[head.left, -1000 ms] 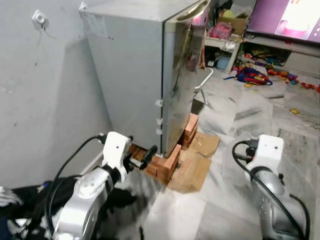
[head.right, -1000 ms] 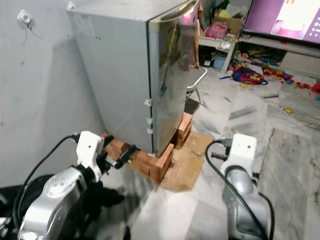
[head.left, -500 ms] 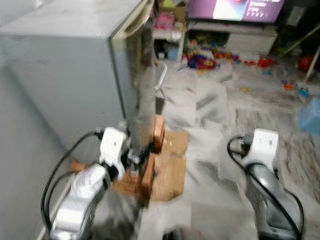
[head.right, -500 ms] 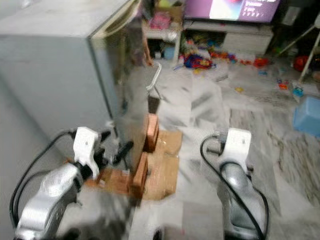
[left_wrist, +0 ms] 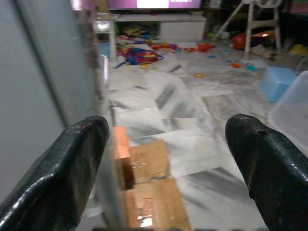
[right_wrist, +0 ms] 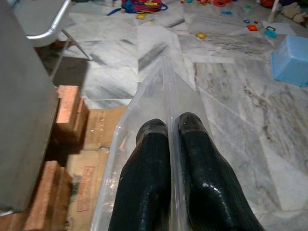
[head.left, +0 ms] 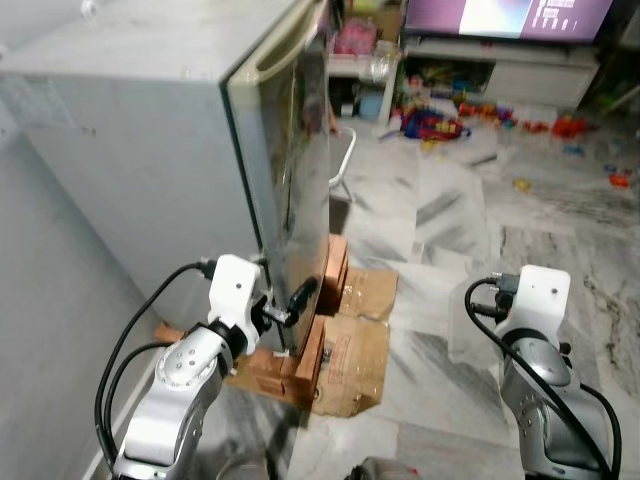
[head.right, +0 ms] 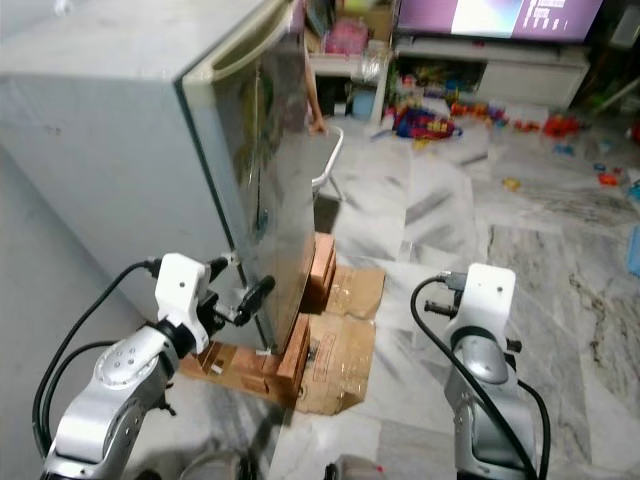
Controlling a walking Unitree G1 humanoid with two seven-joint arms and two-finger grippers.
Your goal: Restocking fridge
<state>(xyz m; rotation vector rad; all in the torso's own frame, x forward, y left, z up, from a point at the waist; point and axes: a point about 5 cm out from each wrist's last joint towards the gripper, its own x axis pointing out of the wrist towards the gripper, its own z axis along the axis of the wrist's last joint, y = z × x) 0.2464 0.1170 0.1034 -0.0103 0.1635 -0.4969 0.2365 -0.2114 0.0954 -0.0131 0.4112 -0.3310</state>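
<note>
So the tall grey metal fridge (head.left: 200,150) sits shut on red bricks (head.right: 300,345) and flattened cardboard (head.right: 345,350). Left end effector (left_wrist: 166,159) is spread wide near the door's lower edge. Right end effector (right_wrist: 168,139) is pinching the rim of a clear plastic bin (right_wrist: 144,144), which looks light, thin, flexy and slippery. I'd support it lower down.

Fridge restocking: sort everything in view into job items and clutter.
Job:
- fridge, door shut
- clear plastic container, pinched by the right tool
- left tool, open beside the fridge

Clutter:
- bricks
- cardboard
- toys
- blue tub
- TV
</note>
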